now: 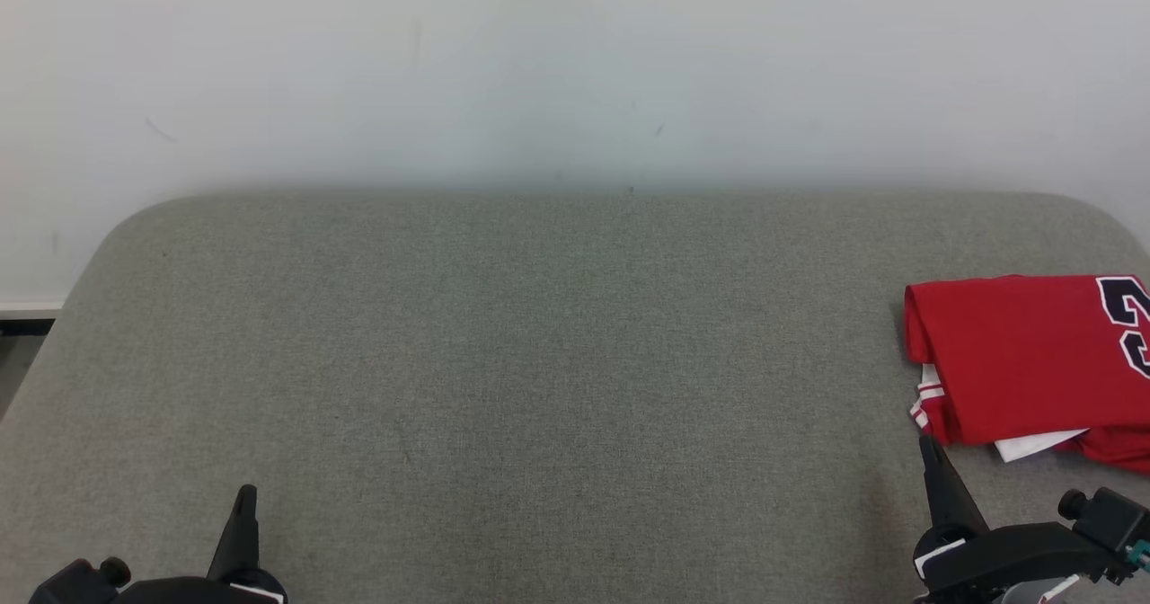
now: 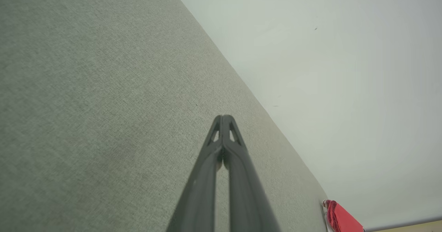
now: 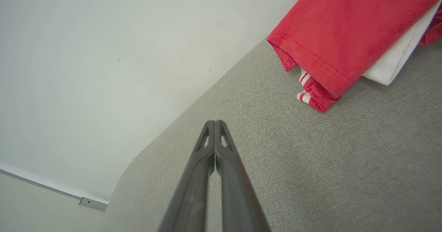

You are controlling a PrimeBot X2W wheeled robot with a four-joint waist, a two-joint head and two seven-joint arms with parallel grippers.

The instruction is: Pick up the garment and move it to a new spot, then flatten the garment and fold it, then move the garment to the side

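Looking down from the head camera, I am seeing the red shirt [image 1: 1024, 352] lying folded at the far right of the grey table [image 1: 539, 334], running out of frame, with a white layer and striped trim poking out along its near edge. I am holding the right claw [image 1: 930, 451] near the shirt's near-left corner; the wrist view is showing it apart from the cloth, fingers clenched tip to tip on nothing. The left claw [image 1: 244, 496] is hovering at the near left, well apart from the shirt, likewise clenched and empty.
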